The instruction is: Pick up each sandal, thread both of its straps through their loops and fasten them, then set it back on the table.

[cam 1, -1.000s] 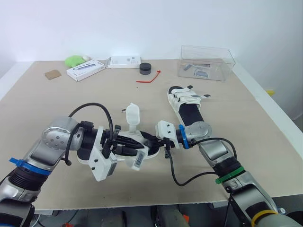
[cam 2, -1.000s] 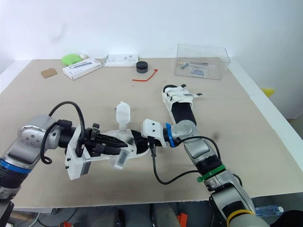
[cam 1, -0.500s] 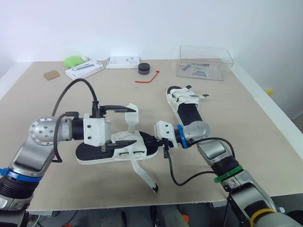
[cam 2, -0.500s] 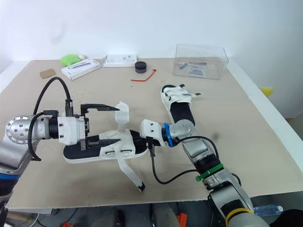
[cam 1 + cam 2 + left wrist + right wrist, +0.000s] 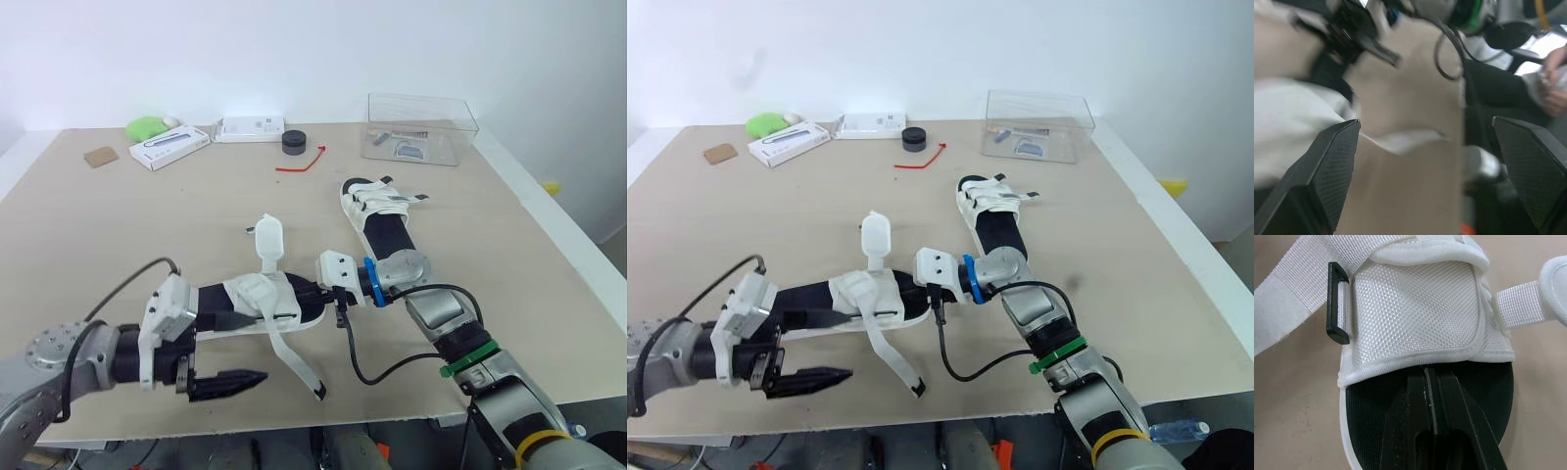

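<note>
The sandal (image 5: 260, 302) is lying sole-down near the middle of the table (image 5: 118, 215). One padded strap (image 5: 269, 238) is standing up, and a loose strap (image 5: 294, 357) is trailing toward the near edge. The right gripper (image 5: 1431, 374) is resting on the black footbed with its fingers pressed together, tips tucked under the white woven upper. The left gripper (image 5: 250, 346) is spread wide and gripping nothing. One finger is lying over the sandal's sole and the other is hanging over bare table. A second sandal (image 5: 382, 220) is sitting just beyond the right arm.

The table is pale tan with a white rim, and it is standing against a plain white wall (image 5: 313, 49). Along its far side are sitting a green lump (image 5: 147, 127), two white boxes (image 5: 174, 147), a black disc (image 5: 294, 142), a red strip (image 5: 302, 164) and a clear box (image 5: 421, 127). The print on the boxes is too small to read.

The right wrist view is giving the weave of the upper and a black loop (image 5: 1338, 302) at its side, with a wide strap leading off from it. The left wrist view, blurred, is taking in what looks like a person's hand (image 5: 1553, 95) past the table edge.
</note>
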Tool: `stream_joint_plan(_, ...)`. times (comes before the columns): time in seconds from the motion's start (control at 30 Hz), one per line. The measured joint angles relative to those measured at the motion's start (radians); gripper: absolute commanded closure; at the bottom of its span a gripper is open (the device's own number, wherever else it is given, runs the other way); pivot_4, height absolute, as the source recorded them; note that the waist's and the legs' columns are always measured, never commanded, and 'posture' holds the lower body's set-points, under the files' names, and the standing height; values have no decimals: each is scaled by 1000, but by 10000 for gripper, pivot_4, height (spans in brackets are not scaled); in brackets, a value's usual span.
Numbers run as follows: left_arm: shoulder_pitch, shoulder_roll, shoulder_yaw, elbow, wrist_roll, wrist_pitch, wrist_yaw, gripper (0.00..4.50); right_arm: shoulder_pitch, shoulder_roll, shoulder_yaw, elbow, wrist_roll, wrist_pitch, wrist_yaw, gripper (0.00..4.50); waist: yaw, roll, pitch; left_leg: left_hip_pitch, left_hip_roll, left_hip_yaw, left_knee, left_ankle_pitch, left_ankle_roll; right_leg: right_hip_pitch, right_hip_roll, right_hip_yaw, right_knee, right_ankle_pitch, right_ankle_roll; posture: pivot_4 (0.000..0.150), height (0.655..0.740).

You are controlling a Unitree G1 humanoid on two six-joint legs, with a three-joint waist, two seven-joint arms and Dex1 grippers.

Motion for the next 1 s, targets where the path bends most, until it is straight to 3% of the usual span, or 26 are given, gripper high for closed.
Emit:
stream_joint_plan(0.13, 44, -30, -27, 18, 40, 21, 31, 489, -3, 2, 0, 7, 0, 0, 0, 45000, 0, 0, 0, 1, 0, 0, 0, 0, 0, 0, 1, 0, 0, 0, 0, 1500, 7400)
stream_joint_plan(0.3, -24, -119, -109, 85, 56, 80, 106, 489, -8, 1, 0, 8, 0, 0, 2, 45000, 0, 0, 0, 0, 0, 1, 0, 0, 0, 0, 1, 1, 0, 0, 0, 1500, 7400)
stream_joint_plan(0.43, -116, -207, -122, 127, -108, 204, 211, 489, -9, 0, 1, 6, 0, 0, 3, 45000, 0, -1, -1, 0, 0, 1, 0, 0, 0, 0, 1, 2, 0, 0, 1, 1500, 7400)
stream_joint_plan(0.6, -188, -242, -136, 175, -252, 337, 328, 489, -8, -1, 2, 4, 0, 1, 3, 45000, 0, -1, -1, 0, -1, 1, 0, 0, 0, 0, 1, 2, 0, 1, 1, 1500, 7400)
stream_joint_plan(1.0, -236, -322, -179, 219, -280, 452, 519, 489, -6, -4, 0, -2, 0, 12, 1, 45000, 0, -1, -1, 0, -2, 0, 0, 0, 0, 1, 1, 3, 0, 1, 1, 1500, 7400)
